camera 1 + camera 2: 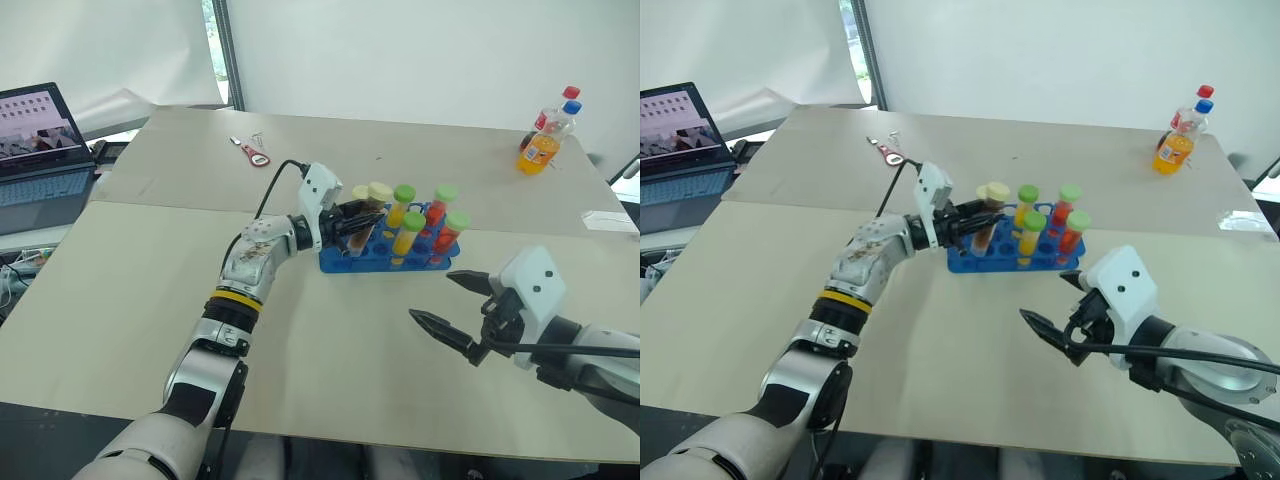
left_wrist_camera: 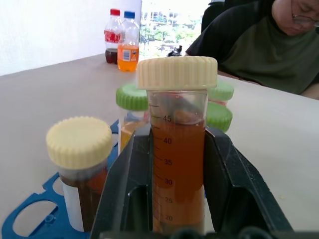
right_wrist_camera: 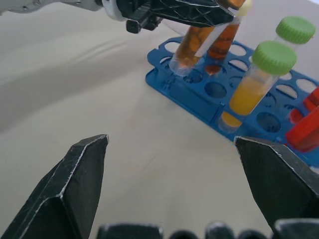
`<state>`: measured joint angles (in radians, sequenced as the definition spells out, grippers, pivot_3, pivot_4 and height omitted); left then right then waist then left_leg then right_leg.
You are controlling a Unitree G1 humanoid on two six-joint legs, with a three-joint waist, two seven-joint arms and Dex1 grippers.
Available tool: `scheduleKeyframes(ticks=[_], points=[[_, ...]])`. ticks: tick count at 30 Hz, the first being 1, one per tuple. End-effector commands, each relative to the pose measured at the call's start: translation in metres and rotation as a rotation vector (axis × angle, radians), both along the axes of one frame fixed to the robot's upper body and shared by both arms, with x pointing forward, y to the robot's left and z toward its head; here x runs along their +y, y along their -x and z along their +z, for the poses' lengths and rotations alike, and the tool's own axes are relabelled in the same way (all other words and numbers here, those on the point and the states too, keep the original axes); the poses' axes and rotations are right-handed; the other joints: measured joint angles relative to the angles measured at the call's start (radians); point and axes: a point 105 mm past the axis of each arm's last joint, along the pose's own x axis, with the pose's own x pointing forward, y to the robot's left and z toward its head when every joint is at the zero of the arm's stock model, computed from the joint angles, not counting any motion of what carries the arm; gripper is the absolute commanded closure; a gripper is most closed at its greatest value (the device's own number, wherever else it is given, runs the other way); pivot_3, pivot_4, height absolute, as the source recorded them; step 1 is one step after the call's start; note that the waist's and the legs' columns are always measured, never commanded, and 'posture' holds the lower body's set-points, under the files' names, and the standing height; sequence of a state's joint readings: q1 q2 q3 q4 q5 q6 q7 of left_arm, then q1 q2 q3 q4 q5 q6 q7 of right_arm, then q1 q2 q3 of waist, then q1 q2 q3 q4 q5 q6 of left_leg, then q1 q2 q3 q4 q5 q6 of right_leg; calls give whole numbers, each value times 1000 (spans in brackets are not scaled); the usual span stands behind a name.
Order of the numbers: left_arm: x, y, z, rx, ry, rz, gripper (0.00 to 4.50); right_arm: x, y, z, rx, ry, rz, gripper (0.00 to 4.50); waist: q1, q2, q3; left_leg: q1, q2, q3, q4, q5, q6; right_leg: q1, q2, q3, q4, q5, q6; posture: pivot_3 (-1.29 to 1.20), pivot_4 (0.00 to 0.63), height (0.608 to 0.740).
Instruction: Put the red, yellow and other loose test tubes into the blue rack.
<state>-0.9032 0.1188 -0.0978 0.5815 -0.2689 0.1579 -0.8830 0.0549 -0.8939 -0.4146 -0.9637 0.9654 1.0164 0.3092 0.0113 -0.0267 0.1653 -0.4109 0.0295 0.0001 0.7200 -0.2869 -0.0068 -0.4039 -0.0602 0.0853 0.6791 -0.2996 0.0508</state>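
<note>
A laptop point(image 1: 40, 150) sits at the far left of the pale bench point(image 1: 150, 290). Moving right, the left tool point(image 1: 352, 222) is pinching a cream-capped test tube point(image 2: 178, 144) of brown liquid between its two black fingers, gripped along the body below the cap. The tube hangs tilted over the near-left corner of the blue rack point(image 1: 385, 258), its tip just above an empty hole, beside a second cream-capped brown tube point(image 2: 81, 169) already seated. Further right in the rack stand green-capped tubes point(image 1: 408, 232) of yellow and red liquid.

To seat it well, this tube probably needs to be brought upright first, its tip centred over the hole, then lowered straight down without nudging the neighbour, and let go only once it rests in the rack.

Right again, the right tool point(image 1: 463, 315) hovers over bare bench near the rack, fingers spread wide and empty. Two drink bottles point(image 1: 545, 135) stand at the far right corner.
</note>
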Motion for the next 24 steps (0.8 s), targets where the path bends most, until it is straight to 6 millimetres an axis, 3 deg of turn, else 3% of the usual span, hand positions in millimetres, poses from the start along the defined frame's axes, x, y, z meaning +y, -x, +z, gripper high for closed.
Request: scheduleKeyframes(ticks=[1, 15, 24], points=[[-5, -5, 17, -87, 9, 15, 3636, 0, 3, 9, -48, 19, -11, 0, 0, 0, 0, 0, 0, 0, 0, 0, 0, 0, 0, 0, 0, 0, 0, 0, 150, 723], [-22, -4, 7, -98, 19, 8, 3637, -11, 4, 8, -29, 20, -81, 0, 0, 0, 0, 0, 0, 0, 0, 0, 0, 1, 0, 0, 0, 0, 0, 0, 150, 723], [-16, -6, -3, -97, 42, 59, 3637, -13, -1, 13, -52, 7, -122, 0, 1, 0, 0, 0, 0, 0, 0, 0, 1, 1, 0, 0, 0, 0, 0, 0, 150, 723]])
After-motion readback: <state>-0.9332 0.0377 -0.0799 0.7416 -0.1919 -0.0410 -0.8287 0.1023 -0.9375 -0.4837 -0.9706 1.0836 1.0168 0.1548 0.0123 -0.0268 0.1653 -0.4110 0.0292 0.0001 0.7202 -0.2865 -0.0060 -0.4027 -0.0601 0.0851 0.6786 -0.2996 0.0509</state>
